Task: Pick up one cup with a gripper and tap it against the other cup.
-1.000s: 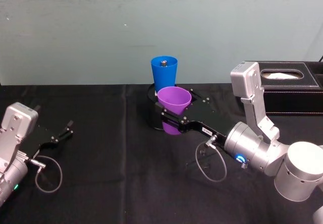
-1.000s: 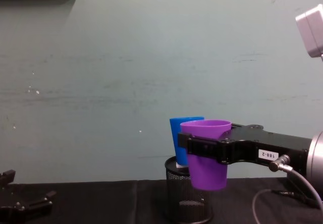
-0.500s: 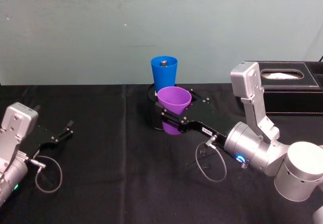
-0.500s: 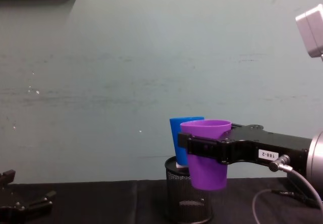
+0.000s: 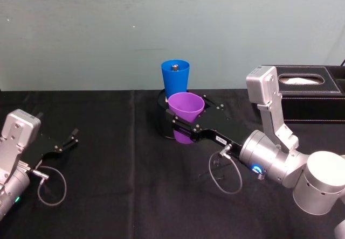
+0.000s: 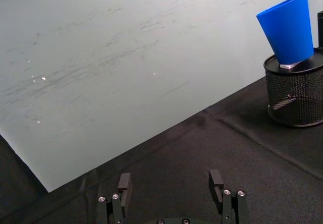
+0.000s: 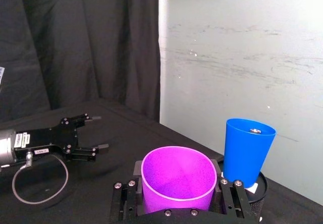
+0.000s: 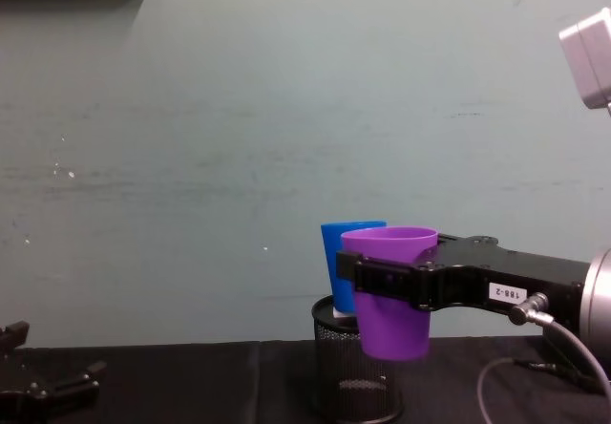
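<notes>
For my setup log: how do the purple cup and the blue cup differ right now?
The purple cup is clamped in the right gripper and held off the table; the blue cup stands free on the black mesh holder. The purple cup looks empty, while the blue cup has a small metal piece inside. The purple cup is nearer the robot than the blue cup. Both are upright tapered tumblers of similar size.

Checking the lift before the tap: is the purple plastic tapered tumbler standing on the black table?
No, the purple tumbler hangs in the right claw, its base clear above the black table.
</notes>
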Robot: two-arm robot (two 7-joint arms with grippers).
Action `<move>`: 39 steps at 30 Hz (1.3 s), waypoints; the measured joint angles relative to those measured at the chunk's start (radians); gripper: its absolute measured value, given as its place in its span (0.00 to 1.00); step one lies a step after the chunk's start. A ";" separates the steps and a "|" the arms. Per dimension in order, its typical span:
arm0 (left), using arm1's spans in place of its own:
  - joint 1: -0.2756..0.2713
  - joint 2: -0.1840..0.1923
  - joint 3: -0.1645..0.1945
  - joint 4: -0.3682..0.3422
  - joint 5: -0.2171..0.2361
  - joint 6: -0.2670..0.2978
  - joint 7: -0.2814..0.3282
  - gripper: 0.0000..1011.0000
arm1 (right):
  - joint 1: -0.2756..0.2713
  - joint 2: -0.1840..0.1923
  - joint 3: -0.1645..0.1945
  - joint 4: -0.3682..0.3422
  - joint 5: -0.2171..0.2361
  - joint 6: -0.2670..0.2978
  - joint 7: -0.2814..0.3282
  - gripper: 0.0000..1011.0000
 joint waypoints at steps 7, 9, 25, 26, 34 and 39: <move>0.000 0.000 0.000 0.000 0.000 0.000 0.000 0.99 | 0.000 0.000 0.000 0.000 0.000 0.000 0.000 0.74; 0.000 0.000 0.000 0.000 0.000 0.000 0.000 0.99 | 0.000 0.000 0.000 0.000 0.000 0.000 0.000 0.74; 0.000 0.000 0.000 0.000 0.000 0.000 0.000 0.99 | 0.000 0.000 0.000 0.000 0.000 0.000 0.000 0.74; 0.000 0.000 0.000 0.000 0.000 0.000 0.000 0.99 | 0.000 0.000 0.000 0.000 0.000 0.000 0.000 0.74; 0.000 0.000 0.000 0.000 0.000 0.000 0.000 0.99 | 0.000 0.000 0.000 0.000 0.000 0.000 0.000 0.74; 0.000 0.000 0.000 0.000 0.000 0.000 0.000 0.99 | 0.000 0.000 0.000 0.000 0.000 0.000 0.000 0.74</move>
